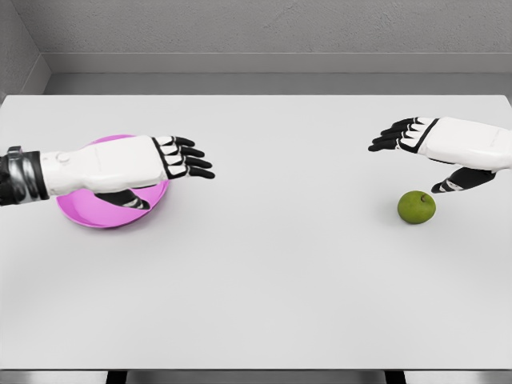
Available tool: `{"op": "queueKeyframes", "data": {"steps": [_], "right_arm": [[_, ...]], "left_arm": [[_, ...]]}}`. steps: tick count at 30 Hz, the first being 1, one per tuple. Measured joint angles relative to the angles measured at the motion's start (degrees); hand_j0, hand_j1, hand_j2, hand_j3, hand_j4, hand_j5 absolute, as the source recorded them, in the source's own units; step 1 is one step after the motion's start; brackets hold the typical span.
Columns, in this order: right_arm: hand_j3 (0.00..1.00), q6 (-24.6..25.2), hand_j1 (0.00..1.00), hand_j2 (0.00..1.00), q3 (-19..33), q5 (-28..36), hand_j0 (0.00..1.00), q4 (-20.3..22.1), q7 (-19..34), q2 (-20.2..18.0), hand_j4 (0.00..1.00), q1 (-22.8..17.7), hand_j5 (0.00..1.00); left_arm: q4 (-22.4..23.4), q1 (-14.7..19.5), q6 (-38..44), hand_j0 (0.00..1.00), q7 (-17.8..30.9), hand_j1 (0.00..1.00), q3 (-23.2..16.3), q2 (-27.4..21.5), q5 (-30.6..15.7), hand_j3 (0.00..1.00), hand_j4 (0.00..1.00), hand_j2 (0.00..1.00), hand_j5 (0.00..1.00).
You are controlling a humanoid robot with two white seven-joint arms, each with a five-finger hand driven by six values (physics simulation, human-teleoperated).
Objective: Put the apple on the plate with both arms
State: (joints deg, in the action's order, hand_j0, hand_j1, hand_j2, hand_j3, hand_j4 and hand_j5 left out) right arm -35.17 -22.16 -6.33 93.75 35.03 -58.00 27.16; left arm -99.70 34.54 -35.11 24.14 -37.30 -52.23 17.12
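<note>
A green apple (pixel 417 207) rests on the white table at the right. My right hand (pixel 416 156) hovers just above and behind it, fingers spread and pointing left, thumb (pixel 460 182) hanging down near the apple, holding nothing. A pink plate (pixel 112 214) lies on the table at the left. My left hand (pixel 164 172) is stretched out over the plate, covering most of it, fingers extended to the right and empty.
The white table (pixel 264 272) spans the whole view, its front edge near the bottom. A grey wall runs behind the table's far edge.
</note>
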Motion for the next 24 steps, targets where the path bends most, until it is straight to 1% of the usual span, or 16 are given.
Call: {"op": "queueKeyframes", "data": {"steps": [5, 7, 10, 12, 14, 16, 19, 23, 24], "right_arm": [[1.0, 0.0, 1.0, 1.0, 0.2, 0.0, 1.0, 0.0, 0.0, -0.2, 1.0, -0.1, 1.0], [1.0, 0.0, 1.0, 1.0, 0.2, 0.1, 1.0, -0.2, 0.0, -1.2, 1.0, -0.5, 1.0], [1.0, 0.0, 1.0, 1.0, 0.1, 0.4, 1.0, -1.7, 0.0, -2.4, 1.0, -1.8, 1.0], [1.0, 0.0, 1.0, 1.0, 0.3, 0.6, 1.0, -2.9, 0.0, -2.7, 1.0, -1.9, 1.0], [1.0, 0.0, 1.0, 1.0, 0.4, 0.8, 1.0, -3.8, 0.0, -2.9, 1.0, -3.2, 1.0], [1.0, 0.0, 1.0, 1.0, 0.2, 3.3, 1.0, -5.0, 0.0, -2.9, 1.0, -5.2, 1.0], [1.0, 0.0, 1.0, 1.0, -0.6, 6.7, 1.0, -6.8, 0.0, -2.7, 1.0, -5.4, 1.0], [1.0, 0.0, 1.0, 1.0, -3.0, 11.6, 1.0, -9.3, 0.0, -2.6, 1.0, -5.4, 1.0], [1.0, 0.0, 1.0, 1.0, -3.4, 12.3, 1.0, -9.7, 0.0, -2.6, 1.0, -6.1, 1.0]], "left_arm": [[-0.2, 0.3, 0.0, 1.0, 1.6, 1.0, 0.3, 1.0, 0.0, 1.0, 1.0, 1.0, 1.0], [-0.3, 0.4, 0.0, 1.0, 1.8, 1.0, 0.3, 1.1, 0.0, 1.0, 1.0, 1.0, 1.0], [-0.3, 0.4, 0.0, 1.0, 1.9, 1.0, 0.1, 1.2, 0.0, 1.0, 1.0, 1.0, 1.0], [-0.4, 0.4, 0.0, 1.0, 2.0, 1.0, 0.0, 1.2, 0.0, 1.0, 1.0, 1.0, 1.0], [-0.6, 0.4, 0.0, 1.0, 2.0, 1.0, 0.1, 1.3, 0.0, 1.0, 1.0, 1.0, 1.0], [-0.8, 0.3, 0.0, 1.0, 2.0, 1.0, 0.1, 1.3, -0.1, 1.0, 1.0, 1.0, 1.0], [-1.0, 0.2, 0.0, 1.0, 2.0, 1.0, 0.2, 1.3, -0.1, 1.0, 1.0, 1.0, 1.0], [-1.1, 0.2, 0.0, 1.0, 2.1, 1.0, 0.3, 1.3, -0.1, 1.0, 1.0, 1.0, 1.0], [-1.1, 0.2, 0.0, 1.0, 2.1, 1.0, 0.3, 1.3, -0.1, 1.0, 1.0, 1.0, 1.0]]}}
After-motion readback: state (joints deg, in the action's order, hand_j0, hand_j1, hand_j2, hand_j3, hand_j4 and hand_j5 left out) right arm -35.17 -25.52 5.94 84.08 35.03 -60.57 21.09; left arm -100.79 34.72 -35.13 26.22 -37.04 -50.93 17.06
